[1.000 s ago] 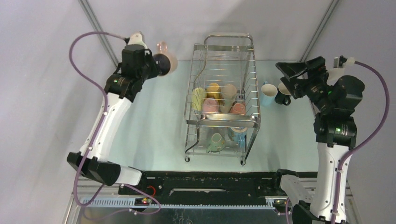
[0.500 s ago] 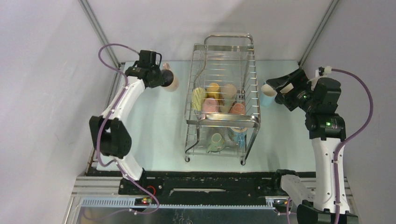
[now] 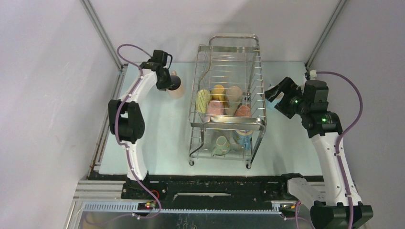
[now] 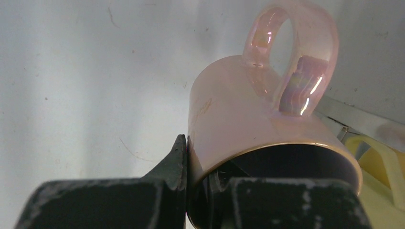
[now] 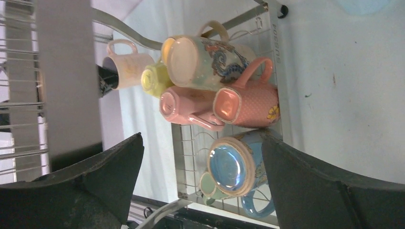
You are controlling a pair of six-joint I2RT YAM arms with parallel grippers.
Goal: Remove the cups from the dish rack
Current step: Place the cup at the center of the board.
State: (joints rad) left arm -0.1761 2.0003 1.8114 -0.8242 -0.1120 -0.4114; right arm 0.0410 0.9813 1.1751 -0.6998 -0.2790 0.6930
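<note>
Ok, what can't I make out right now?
- Left wrist: the pink cup fills the view, hiding whether it touches the table.
- Left wrist: yellow cup, cut off by the right edge.
- Top: lower-shelf cups, partly behind the rack's front bar.
- Top: tabletop beneath the right pincer.

Bright, diffuse light; soft shadows; iridescent glare on pink cup (image 4: 239, 124) handle; wrist-view foregrounds slightly blurred.
</note>
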